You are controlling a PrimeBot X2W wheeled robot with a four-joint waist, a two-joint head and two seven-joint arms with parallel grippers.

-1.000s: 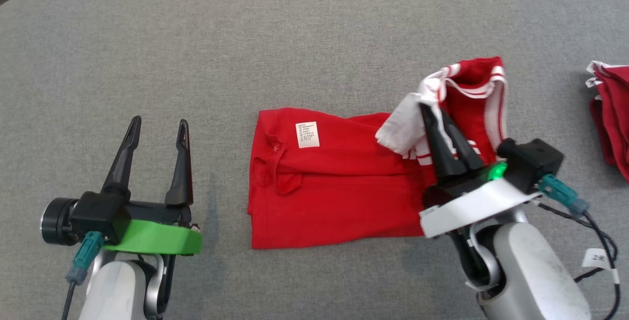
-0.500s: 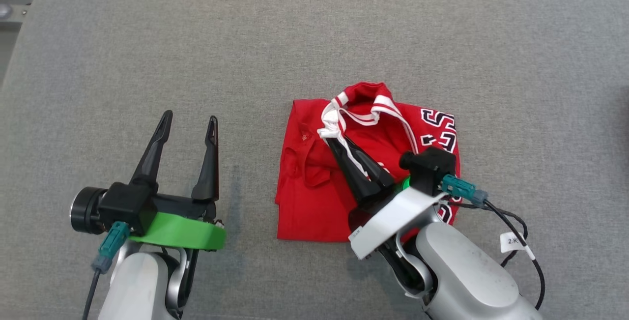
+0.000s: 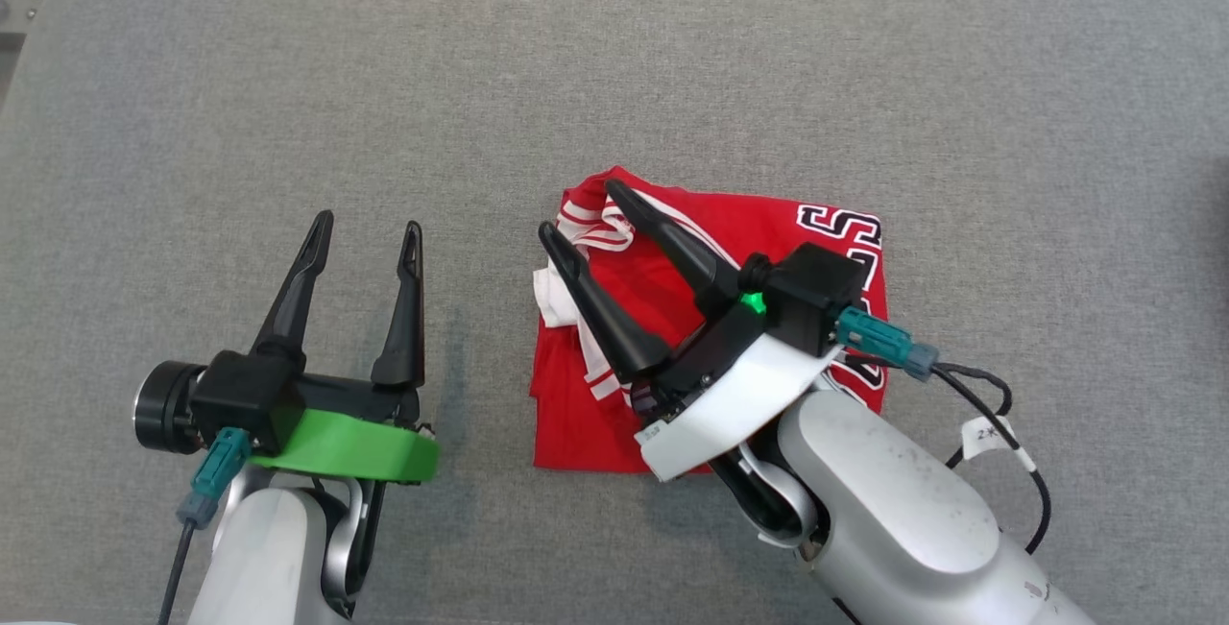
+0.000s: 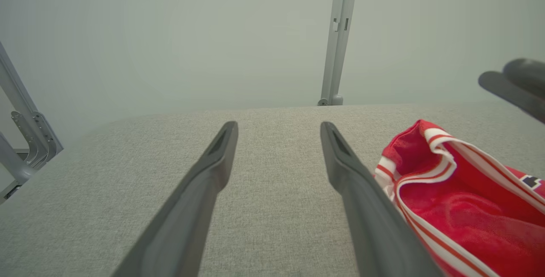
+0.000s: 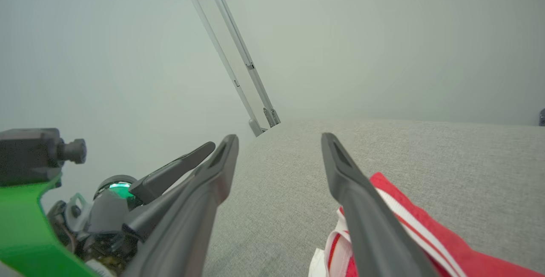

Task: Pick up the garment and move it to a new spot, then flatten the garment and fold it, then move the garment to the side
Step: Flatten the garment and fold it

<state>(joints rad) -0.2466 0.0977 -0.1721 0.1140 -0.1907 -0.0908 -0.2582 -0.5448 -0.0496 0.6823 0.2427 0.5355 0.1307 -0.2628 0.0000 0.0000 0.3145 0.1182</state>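
Grey fabric surface point(image 3: 672, 78), pale wall point(image 4: 170, 34) beyond, bears garment point(image 3: 739, 227); left gripper point(image 3: 370, 219), right gripper point(image 3: 579, 207) spread empty.

Note the red garment point(image 3: 732, 222) with white-striped trim and black-and-white lettering on the grey table point(image 3: 288, 78). Left of it, the left tool point(image 3: 369, 222) has a green collar.

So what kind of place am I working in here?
Probably a lab or test rig, not a home: a grey fabric-padded table, bare metal frame posts behind it, and a plain pale wall.
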